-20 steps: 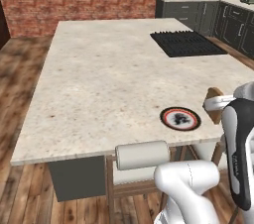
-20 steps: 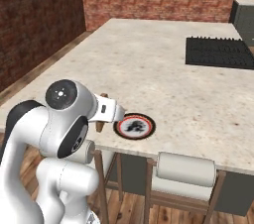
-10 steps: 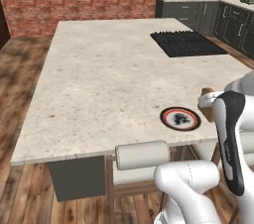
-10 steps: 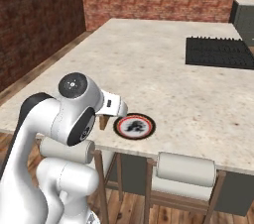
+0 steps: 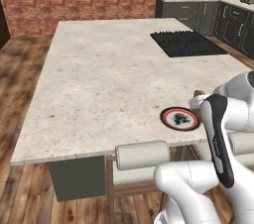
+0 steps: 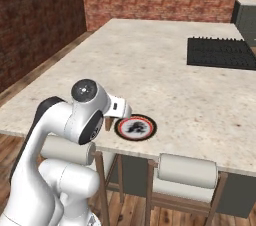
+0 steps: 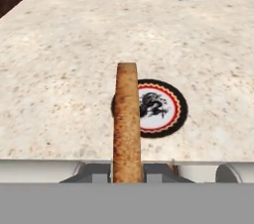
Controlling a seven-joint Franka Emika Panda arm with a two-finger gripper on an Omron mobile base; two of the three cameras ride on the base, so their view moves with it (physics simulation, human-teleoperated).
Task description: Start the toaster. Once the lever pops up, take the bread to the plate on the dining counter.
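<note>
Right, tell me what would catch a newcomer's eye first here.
The bread, a brown slice held edge-on in the shut gripper, rises up the middle of the hand view. Just beyond it the plate, dark-rimmed with a red-orange band, lies near the front edge of the dining counter. A black cooktop sits at the counter's far side.

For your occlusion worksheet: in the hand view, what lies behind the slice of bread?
Behind the upright bread, held edge-on by the shut hand, lies the plate on the dining counter. Its pale centre and right rim show; the bread covers its left part.
</note>
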